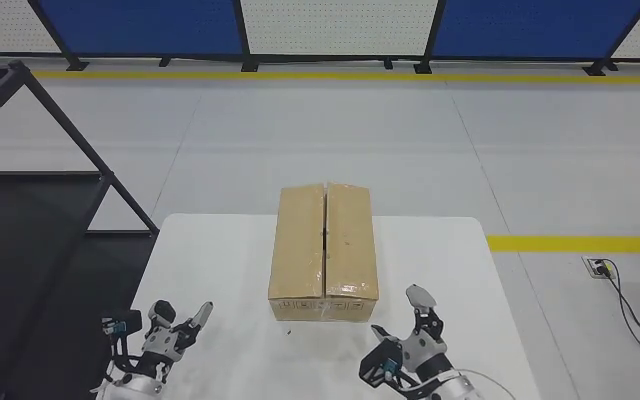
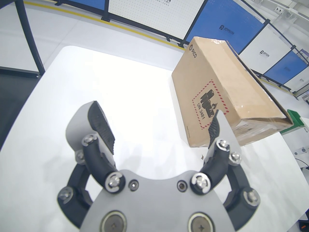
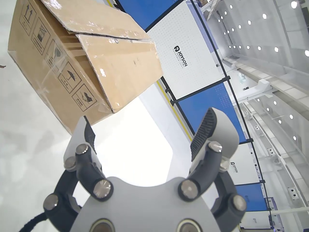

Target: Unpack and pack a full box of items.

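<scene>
**At the near edge of the table: both pincers open, box unopened**

In the middle of the white table (image 1: pixel 210 270) stood the cardboard box (image 1: pixel 324 250), long side running from near to far, its far end close to the table's far edge; its two top flaps lay down and met along a centre seam (image 1: pixel 326 225), with glossy tape showing over the seam and down the near end. At the near left hung the left gripper (image 2: pixel 157 112), its pads spread wide with nothing between them, well apart from the box; at the near right hung the right gripper (image 3: pixel 148 115), likewise agape and empty, just short of the box's near right corner. A small brown scrap (image 2: pixel 202 156) lay on the table by the near end of the box.

By my reading the unpacking had not begun; the flaps wanted lifting first. The risks lay there — if the tape held anywhere along the seam, a pull on one flap would likely drag or tilt the whole box rather than open it; the tabletop looked smooth, so a push from the near side might slide the box toward the far edge; a fingertip driven at the seam too steeply might crush the flap inward onto whatever lay beneath — the contents were hidden.
</scene>
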{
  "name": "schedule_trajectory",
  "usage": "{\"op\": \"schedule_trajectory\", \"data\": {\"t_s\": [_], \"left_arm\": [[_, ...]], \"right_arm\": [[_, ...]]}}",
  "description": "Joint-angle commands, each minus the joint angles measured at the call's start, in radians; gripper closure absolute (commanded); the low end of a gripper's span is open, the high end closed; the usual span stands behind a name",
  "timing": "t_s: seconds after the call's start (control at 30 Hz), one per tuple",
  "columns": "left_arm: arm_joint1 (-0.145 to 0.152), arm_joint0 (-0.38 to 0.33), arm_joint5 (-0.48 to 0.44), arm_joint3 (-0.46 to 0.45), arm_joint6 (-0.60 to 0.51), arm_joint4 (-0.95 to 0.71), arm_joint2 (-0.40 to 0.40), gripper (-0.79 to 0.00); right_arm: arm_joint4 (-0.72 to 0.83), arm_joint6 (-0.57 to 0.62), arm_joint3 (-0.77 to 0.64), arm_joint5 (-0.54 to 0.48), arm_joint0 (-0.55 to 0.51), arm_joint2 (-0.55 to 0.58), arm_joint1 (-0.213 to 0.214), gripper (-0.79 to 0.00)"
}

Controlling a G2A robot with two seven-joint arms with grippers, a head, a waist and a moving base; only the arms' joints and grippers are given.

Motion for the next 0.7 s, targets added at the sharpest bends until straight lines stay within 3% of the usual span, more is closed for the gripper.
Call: {"op": "schedule_trajectory", "data": {"t_s": [0.0, 0.33, 0.67], "left_arm": [[-0.004, -0.015, 0.038, -0.002, -0.008, -0.009, 0.013, -0.785], [-0.013, -0.029, 0.093, 0.0, 0.006, -0.045, 0.02, -0.785], [-0.019, -0.01, 0.087, -0.01, 0.023, -0.052, 0.017, -0.785]], "right_arm": [[-0.039, 0.004, 0.005, 0.006, 0.023, -0.037, -0.006, -0.785], [-0.173, 0.166, 0.147, 0.085, 0.206, -0.228, -0.066, -0.785], [-0.242, 0.311, 0.269, 0.177, 0.306, -0.311, -0.123, -0.785]]}}
